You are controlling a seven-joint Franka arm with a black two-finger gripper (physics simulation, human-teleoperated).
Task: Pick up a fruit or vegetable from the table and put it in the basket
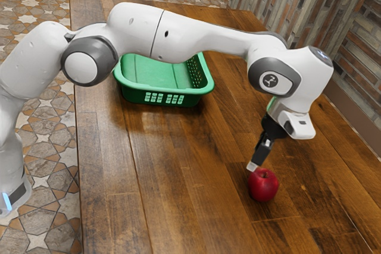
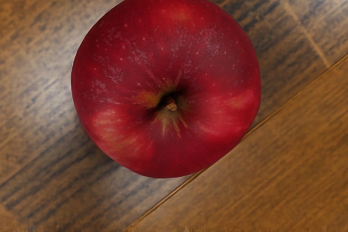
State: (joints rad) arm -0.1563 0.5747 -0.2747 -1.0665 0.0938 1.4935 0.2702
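Note:
The gripper (image 1: 254,165) points down at a slant in the exterior view, just above the apple and slightly toward the exterior view's left of it. Whether it is open or shut I cannot tell. A red apple (image 1: 263,185) rests upright on the wooden table (image 1: 178,206). From above, in the wrist view, the apple (image 2: 168,69) shows its short stem and lies under my hand. The green basket (image 1: 163,98) stands on the table, partly hidden behind the arm.
My arm stretches above the basket from the exterior view's left. The table's near-side edge runs down the exterior view's left, beside a tiled floor (image 1: 50,171). A wall of wood and brick strips (image 1: 351,46) rises at the exterior view's right.

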